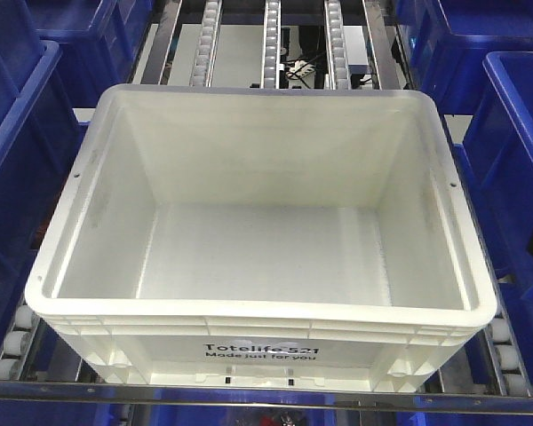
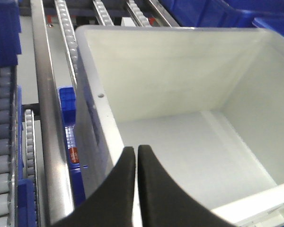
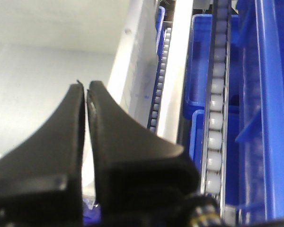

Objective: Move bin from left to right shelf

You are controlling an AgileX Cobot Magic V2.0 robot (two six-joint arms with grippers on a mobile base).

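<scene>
The bin [image 1: 258, 311] is a large white crate, empty, with black "Totelife 521" print on its front. It sits on the roller shelf, filling the middle of the front view. Both grippers show only in part, at the edges of that view. In the left wrist view my left gripper [image 2: 133, 149] is out to the left of the bin, clear of its rim [image 2: 92, 71]. Its black fingers stand together with only a thin slit between them. In the right wrist view my right gripper [image 3: 84, 85] is outside the bin's right wall [image 3: 132, 61], also shut with a thin slit.
Dark blue crates [image 1: 18, 133] [image 1: 524, 133] stand close on both sides of the bin. Roller tracks [image 1: 273, 40] run back behind it. A metal rail [image 1: 266, 395] crosses the shelf front. Rollers [image 2: 2, 142] [image 3: 215, 94] and blue crates flank the bin's outer walls.
</scene>
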